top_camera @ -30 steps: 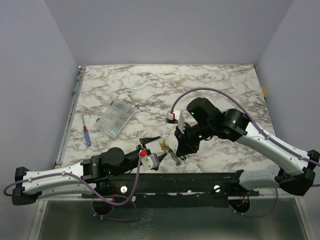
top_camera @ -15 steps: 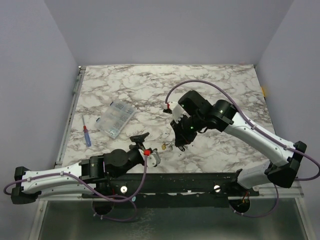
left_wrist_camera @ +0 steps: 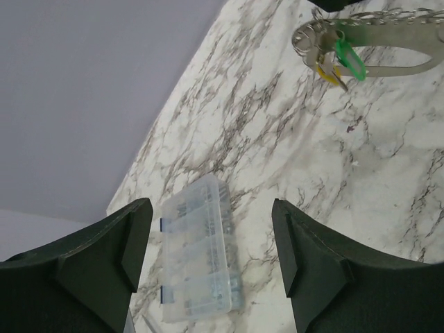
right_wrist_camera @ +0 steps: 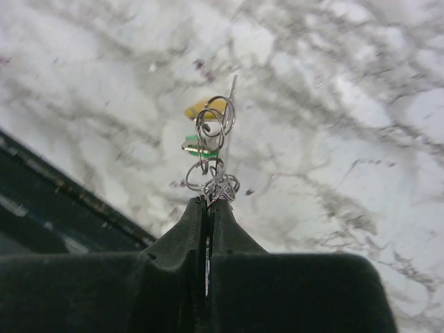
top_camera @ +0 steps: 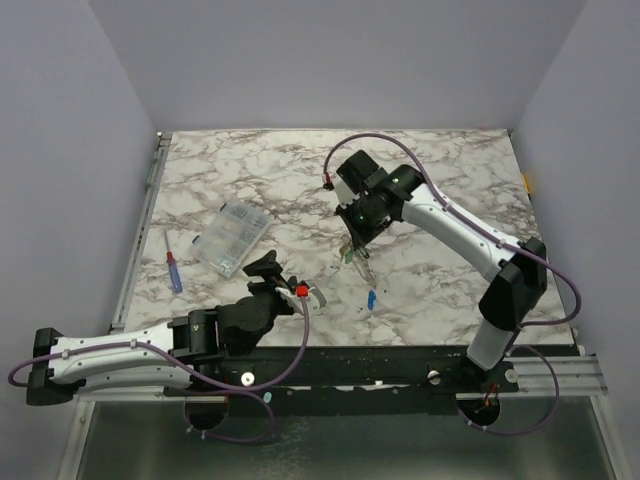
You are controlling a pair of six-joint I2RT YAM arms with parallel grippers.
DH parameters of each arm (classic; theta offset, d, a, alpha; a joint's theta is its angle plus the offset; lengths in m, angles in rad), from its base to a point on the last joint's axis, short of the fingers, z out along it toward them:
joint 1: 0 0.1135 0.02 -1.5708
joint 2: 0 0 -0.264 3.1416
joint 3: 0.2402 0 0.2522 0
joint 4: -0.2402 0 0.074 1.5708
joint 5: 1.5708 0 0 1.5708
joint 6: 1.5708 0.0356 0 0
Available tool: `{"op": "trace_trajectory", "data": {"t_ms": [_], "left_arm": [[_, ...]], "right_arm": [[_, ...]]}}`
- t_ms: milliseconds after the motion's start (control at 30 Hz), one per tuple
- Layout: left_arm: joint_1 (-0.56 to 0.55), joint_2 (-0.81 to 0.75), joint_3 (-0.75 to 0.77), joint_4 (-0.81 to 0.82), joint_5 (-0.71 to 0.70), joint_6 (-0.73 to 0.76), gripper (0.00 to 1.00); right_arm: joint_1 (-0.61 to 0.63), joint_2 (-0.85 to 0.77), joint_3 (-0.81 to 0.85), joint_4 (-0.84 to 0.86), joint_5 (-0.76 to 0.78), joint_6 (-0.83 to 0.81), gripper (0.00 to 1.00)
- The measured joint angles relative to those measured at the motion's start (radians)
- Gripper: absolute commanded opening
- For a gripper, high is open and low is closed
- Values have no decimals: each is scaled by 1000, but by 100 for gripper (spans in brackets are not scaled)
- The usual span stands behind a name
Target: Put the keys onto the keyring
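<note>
A: Big stuff first?
B: Marble table (top_camera: 250, 180), with a clear compartment box (top_camera: 232, 238) flat on it. I'm placing everything off that box.
A: Arms?
B: The left gripper (left_wrist_camera: 211, 208) is near the box on the arm-base side. Its jaws are spread wide with nothing between them. The right gripper (right_wrist_camera: 207, 200) is well to the right of the box, raised off the marble. Its jaws are pinched tight on the keyring's wire.
A: Screwdriver?
B: A blue-handled screwdriver (top_camera: 174, 271) lies just left of the box, not touching it.
A: Keyring?
B: The keyring (left_wrist_camera: 399, 36), a pale loop, hangs from the right gripper, right of the box.
A: Keys?
B: A green key (left_wrist_camera: 347, 59) and a yellow key (left_wrist_camera: 331, 73) dangle together on small metal rings at the keyring's end. A blue key (top_camera: 371, 298) hangs from the keyring's other end, apart from the bunch.
</note>
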Motion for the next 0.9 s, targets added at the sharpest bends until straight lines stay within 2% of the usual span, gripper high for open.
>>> {"op": "trace_trajectory", "data": {"t_ms": [200, 467, 567, 667, 767, 900], "left_arm": [[8, 35, 0, 2, -64, 5, 76], [97, -24, -1, 48, -53, -23, 76], [121, -17, -1, 60, -51, -32, 76], [126, -10, -1, 61, -41, -37, 76], [128, -5, -1, 61, -32, -40, 76], [132, -4, -1, 62, -24, -43, 76]], "right_arm": [[-84, 239, 267, -4, 151, -78, 1], [-149, 449, 512, 74, 507, -327, 1], [-147, 447, 497, 142, 554, -405, 1], [-123, 400, 369, 245, 529, -423, 1], [-98, 370, 198, 282, 429, -381, 1], [-79, 424, 56, 250, 248, -287, 1]]}}
